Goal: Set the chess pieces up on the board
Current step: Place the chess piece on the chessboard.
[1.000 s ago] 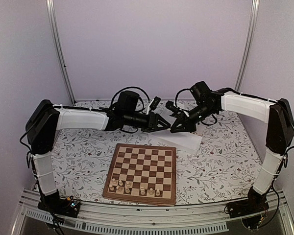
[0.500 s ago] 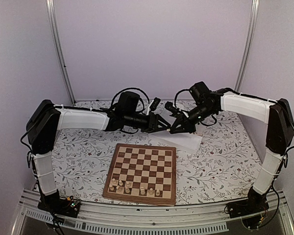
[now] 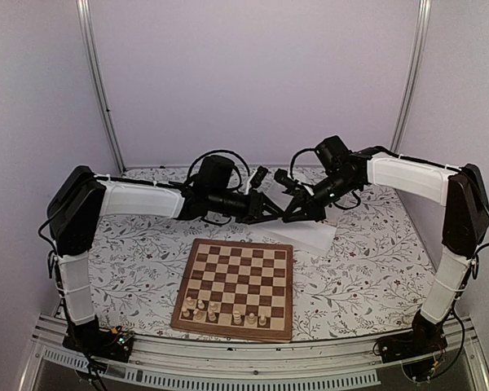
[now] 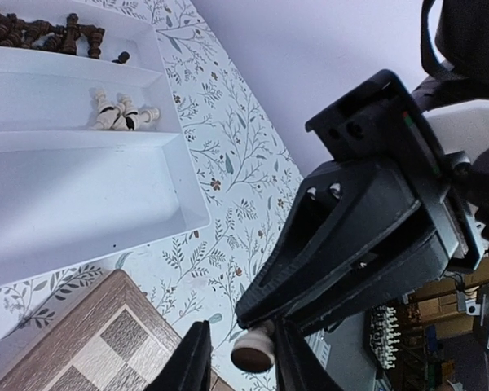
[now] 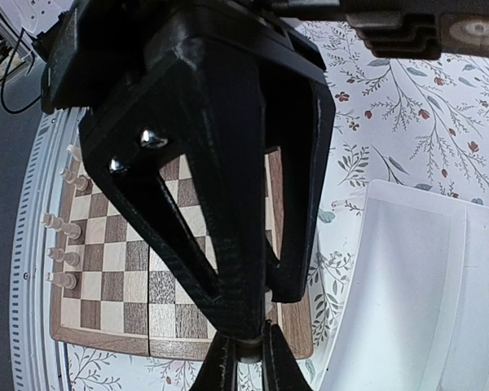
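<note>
Top external view: both grippers meet nose to nose in mid-air at 12 o'clock from the board [image 3: 236, 285], above the near corner of the white tray [image 3: 319, 238]. The right gripper [image 5: 246, 362], in from 3 o'clock, is pinched tight on a pale piece [image 4: 253, 352]. Its long axis runs roughly along the line between the grippers, round base toward the left gripper [image 4: 243, 360], whose fingers [image 4: 197, 362] stand apart either side of that base. Looks like a handover to me. Below: floral cloth [image 3: 138, 261], and pale pieces [image 3: 224, 312] only along the board's 6 o'clock edge.
</note>
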{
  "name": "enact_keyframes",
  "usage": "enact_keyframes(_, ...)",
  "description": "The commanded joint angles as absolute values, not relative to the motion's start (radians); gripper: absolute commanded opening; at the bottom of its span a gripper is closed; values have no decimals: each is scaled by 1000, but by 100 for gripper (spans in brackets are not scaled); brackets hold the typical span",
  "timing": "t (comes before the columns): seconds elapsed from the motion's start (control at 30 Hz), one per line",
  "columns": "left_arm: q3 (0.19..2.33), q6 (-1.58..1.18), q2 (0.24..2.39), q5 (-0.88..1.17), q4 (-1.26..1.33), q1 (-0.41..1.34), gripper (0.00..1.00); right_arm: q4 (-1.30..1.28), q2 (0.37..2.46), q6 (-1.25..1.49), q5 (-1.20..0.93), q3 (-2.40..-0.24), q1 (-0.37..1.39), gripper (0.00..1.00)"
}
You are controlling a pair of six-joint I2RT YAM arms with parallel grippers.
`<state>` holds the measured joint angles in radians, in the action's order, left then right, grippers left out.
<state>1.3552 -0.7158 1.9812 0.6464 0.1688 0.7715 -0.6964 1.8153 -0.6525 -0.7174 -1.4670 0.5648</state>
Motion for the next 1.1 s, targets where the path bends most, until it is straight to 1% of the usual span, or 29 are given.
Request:
enact_keyframes(0.0,1374,-727,2003,667,192,773,26,-687,1789,-661,-744,-1467,573,2)
enact_keyframes(0.2,1370,-744,2004,684,229,773,15,-689,1788,-663,-744,-1465,572,3)
enact_keyframes(0.23,1370,-750,2005,688,240,773,14,-690,1786,-663,-741,-1467,574,7)
enact_keyframes(0.27,1368,-754,2001,690,253,773,12,-689,1785,-660,-732,-1472,570,18)
enact_keyframes(0.3,1364,-761,1995,688,272,772,11,-686,1779,-653,-728,-1477,562,27)
enact_keyframes(0.33,1353,-771,1985,682,299,772,11,-680,1772,-646,-742,-1484,549,34)
enact_keyframes(0.4,1336,-776,1957,650,357,770,9,-653,1755,-607,-844,-1504,496,42)
enact_keyframes(0.47,1317,-769,1918,598,434,769,8,-592,1748,-485,-982,-1529,414,47)
enact_keyframes(0.57,1287,-784,1886,531,555,766,9,-429,1749,-278,-1128,-1519,346,49)
enact_keyframes(0.67,1261,-825,1875,480,717,766,10,-251,1751,-47,-1219,-1461,328,49)
enact_keyframes(0.83,1221,-879,1879,387,910,792,10,262,1732,413,-1327,-1269,338,49)
enact_keyframes(0.9,1224,-881,1888,364,938,801,10,326,1743,497,-1350,-1262,356,49)
enact_keyframes(1.07,1257,-909,1921,360,947,805,10,397,1744,552,-1370,-1264,394,49)
